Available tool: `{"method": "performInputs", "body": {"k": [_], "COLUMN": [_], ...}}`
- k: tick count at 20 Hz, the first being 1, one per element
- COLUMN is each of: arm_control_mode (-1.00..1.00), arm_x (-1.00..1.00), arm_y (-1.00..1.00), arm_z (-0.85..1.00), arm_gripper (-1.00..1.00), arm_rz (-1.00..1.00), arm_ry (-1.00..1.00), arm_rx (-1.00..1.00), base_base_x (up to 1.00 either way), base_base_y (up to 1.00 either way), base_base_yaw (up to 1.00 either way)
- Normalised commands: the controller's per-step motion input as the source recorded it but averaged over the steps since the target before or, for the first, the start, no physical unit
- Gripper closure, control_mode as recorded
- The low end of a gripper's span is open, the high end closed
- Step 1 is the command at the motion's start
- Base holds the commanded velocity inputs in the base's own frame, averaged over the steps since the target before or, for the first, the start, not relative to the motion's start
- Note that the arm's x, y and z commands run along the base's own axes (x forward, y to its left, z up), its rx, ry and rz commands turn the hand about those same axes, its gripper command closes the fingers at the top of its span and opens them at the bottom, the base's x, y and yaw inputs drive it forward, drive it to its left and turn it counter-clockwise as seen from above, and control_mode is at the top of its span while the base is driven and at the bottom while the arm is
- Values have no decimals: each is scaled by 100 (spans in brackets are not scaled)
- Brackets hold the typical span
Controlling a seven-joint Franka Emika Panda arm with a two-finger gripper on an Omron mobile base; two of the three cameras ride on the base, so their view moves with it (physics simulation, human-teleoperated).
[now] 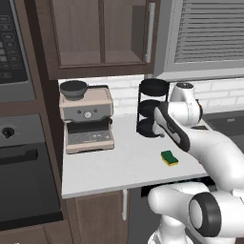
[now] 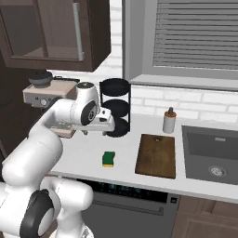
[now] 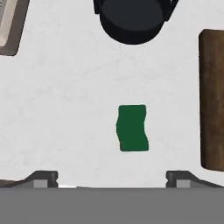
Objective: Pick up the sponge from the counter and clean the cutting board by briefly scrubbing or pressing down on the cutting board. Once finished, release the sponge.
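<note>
Sponge (image 3: 132, 128) lies green side up on the counter (image 1: 109, 167), just left of the cutting board (image 2: 156, 155) and clear of it. Gripper (image 3: 112, 178) hangs high above, fingers spread wide apart and empty, not yet lined up for a straight drop.

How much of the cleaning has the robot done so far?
Nothing looks done yet. The small green-topped yellow sponge lies on the light grey counter, beside the flat dark brown wooden cutting board, not on it. The open gripper hovers above the sponge, holding nothing. Grabbing, scrubbing and releasing are all left.
</note>
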Motion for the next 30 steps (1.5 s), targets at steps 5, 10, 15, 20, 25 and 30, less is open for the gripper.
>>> {"method": "performInputs", "body": {"k": [5,10,15,20,25,30], "arm_control_mode": [-100,-100,-100,-100,-100,-100], "arm_x": [-3,0,0,5,5,15], "arm_y": [-17,-19,-3,-6,-8,-1], "arm_z": [-71,-39,-20,-21,-26,-28], "arm_gripper": [-100,-100,-100,-100,-100,-100], "arm_rz": [8,2,0,0,0,0], "arm_ry": [6,1,0,0,0,0], "arm_rx": [-2,-1,-2,0,0,0], "base_base_x": [0,0,0,0,0,0], "base_base_y": [0,0,0,0,0,0], "base_base_yaw": [0,0,0,0,0,0]}}
